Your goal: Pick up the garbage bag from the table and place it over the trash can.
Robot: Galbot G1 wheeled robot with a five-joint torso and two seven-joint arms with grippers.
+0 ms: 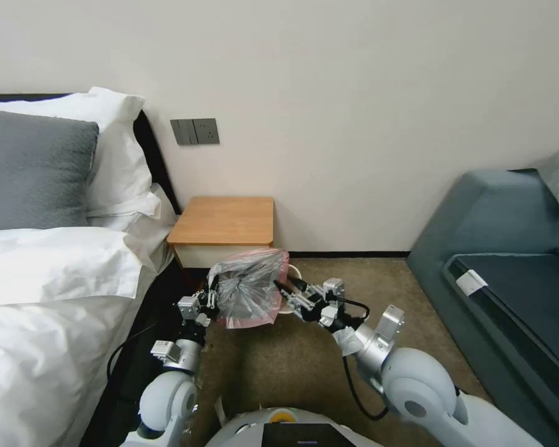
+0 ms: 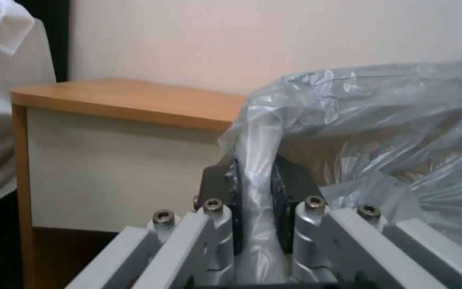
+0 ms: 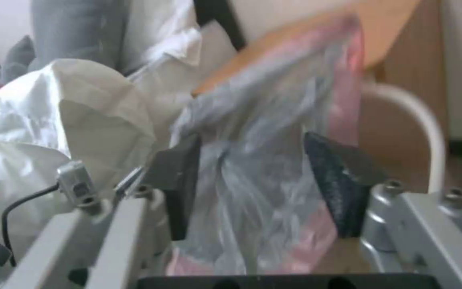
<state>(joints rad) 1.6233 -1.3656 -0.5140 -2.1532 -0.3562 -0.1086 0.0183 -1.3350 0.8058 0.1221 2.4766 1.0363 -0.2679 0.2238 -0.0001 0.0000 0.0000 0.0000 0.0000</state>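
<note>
One wooden table [image 1: 223, 220] between bed [image 1: 49, 273] and sofa [image 1: 509, 248]

No writing, brand, number or sign can be read anywhere here. The white tag [image 1: 472, 282] on the near edge of the grey sofa [image 1: 509, 248] looks blank, and the wall switch plate [image 1: 195, 131] carries no legible marking.

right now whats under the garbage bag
A curved piece of the trash can rim peeks out past the garbage bag; the bag covers the rest, including the can's inside.
</note>
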